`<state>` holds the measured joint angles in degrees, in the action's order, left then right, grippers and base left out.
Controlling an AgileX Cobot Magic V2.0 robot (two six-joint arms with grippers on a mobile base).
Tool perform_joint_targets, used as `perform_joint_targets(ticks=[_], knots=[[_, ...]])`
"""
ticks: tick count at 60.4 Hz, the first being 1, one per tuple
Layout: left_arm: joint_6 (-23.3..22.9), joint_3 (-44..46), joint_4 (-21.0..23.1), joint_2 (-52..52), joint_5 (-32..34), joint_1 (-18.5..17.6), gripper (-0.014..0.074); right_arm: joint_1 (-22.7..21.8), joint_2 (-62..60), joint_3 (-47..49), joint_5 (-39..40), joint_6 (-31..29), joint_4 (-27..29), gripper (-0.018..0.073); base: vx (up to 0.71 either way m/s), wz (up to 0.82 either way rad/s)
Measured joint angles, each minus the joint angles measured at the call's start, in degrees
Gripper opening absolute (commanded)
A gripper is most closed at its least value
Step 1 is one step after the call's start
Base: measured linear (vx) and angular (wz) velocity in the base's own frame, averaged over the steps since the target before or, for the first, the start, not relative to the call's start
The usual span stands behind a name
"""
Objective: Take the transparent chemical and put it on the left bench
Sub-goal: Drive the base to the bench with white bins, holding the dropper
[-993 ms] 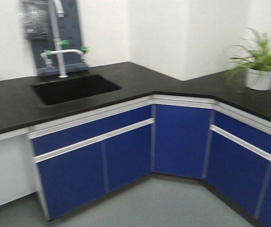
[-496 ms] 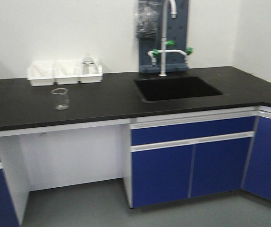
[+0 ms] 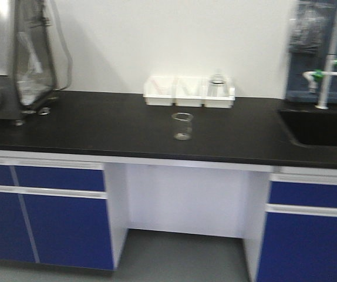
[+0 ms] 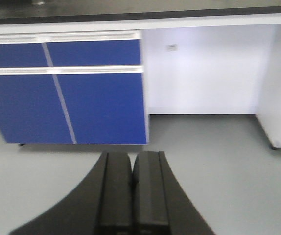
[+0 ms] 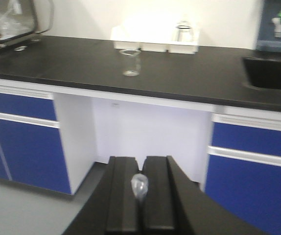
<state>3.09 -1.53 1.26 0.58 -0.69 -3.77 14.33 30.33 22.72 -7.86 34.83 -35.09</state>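
Note:
The transparent chemical shows as a clear squeeze bulb sticking up between the black fingers of my right gripper, which is shut on it; its stem is hidden between the pads. That gripper hangs low, out in front of the long black bench. My left gripper is shut with nothing in it and points level at the blue cabinets. Neither gripper appears in the front view.
On the bench stand an empty glass beaker and white trays by the wall. A sink with a tap is at the right. Steel equipment and a clear bag stand left. A knee gap opens below.
The front view has swung left along the counter: the corner and plant are out of view, the sink has slid to the right edge, and the beaker and trays now sit near the centre.

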Motion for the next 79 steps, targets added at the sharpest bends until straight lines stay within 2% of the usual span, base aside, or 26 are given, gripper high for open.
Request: perform_joint_targets(ticks=[19,35,79], knots=[[0.0,0.0,0.0,0.0,0.0,0.0,-0.0003,0.0,0.0,0.0,0.0,0.0,0.0,-0.0003,0.27,0.55],[0.0,0.0,0.0,0.0,0.0,0.0,-0.0003,0.0,0.0,0.0,0.0,0.0,0.0,-0.0003,0.36,0.24],[0.0,0.0,0.0,0.0,0.0,0.0,-0.0003,0.0,0.0,0.0,0.0,0.0,0.0,-0.0003,0.42,-0.17]])
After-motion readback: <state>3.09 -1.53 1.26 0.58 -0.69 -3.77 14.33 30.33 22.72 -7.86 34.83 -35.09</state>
